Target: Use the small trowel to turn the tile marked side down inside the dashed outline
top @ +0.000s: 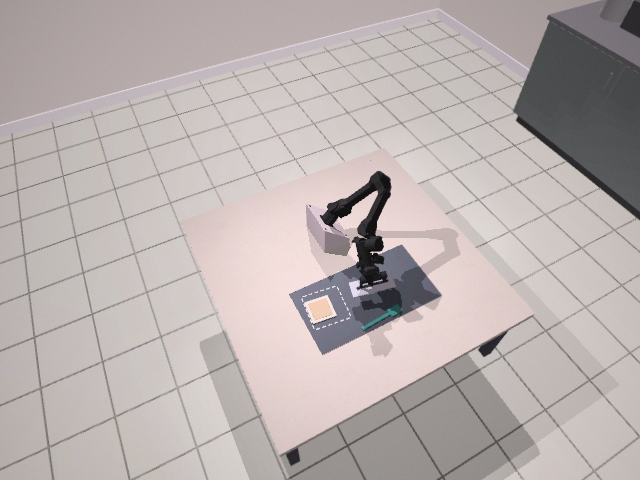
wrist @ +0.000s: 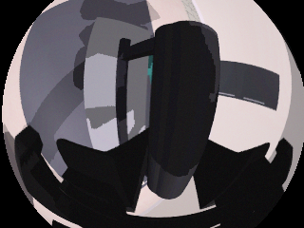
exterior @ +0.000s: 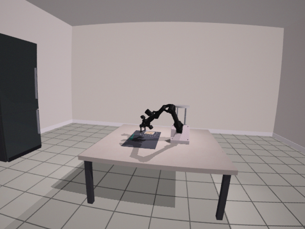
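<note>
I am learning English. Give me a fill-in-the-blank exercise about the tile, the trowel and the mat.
1. The tile lies inside the dashed ___.
2. The trowel has a ___ handle.
3. The dark mat lies on the ___.
Missing words: outline; black; table.

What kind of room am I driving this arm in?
Probably a kitchen-like room used as a test space: pale tiled floor, a tall dark fridge-like cabinet against the wall, a grey-green counter unit, and one pinkish work table carrying the arm.
</note>
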`<state>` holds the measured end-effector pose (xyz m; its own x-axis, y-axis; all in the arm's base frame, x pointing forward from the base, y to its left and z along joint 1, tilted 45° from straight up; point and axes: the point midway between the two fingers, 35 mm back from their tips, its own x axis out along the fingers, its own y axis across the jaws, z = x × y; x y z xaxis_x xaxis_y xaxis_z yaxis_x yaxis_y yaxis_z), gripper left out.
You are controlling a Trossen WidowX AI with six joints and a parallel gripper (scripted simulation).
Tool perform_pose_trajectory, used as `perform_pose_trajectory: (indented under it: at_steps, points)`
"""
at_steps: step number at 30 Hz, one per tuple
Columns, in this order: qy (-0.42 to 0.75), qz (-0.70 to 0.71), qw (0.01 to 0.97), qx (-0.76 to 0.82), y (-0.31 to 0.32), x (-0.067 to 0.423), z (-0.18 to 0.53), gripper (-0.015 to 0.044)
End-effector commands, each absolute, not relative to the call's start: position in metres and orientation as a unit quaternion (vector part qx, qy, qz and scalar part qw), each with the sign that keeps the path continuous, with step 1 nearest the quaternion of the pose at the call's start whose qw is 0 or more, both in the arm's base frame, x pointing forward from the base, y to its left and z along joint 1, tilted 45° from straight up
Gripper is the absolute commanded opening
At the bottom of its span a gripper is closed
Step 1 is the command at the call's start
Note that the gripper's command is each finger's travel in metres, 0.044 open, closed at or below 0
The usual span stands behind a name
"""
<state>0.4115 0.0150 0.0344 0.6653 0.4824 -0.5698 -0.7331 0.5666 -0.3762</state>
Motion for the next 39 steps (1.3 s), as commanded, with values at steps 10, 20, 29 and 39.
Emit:
perform_pose_trajectory:
  at_steps: [10, 20, 29, 39]
  points:
    - [0.283, 0.35, 0.862, -0.234, 0.055, 0.435, 0.053, 0.0]
    - [0.362, 0.337, 0.852, -0.172, 0.086, 0.442, 0.063, 0.0]
    - [0.431, 0.313, 0.837, -0.127, 0.114, 0.442, 0.075, 0.0]
    - [0.5, 0.276, 0.816, -0.088, 0.144, 0.434, 0.092, 0.0]
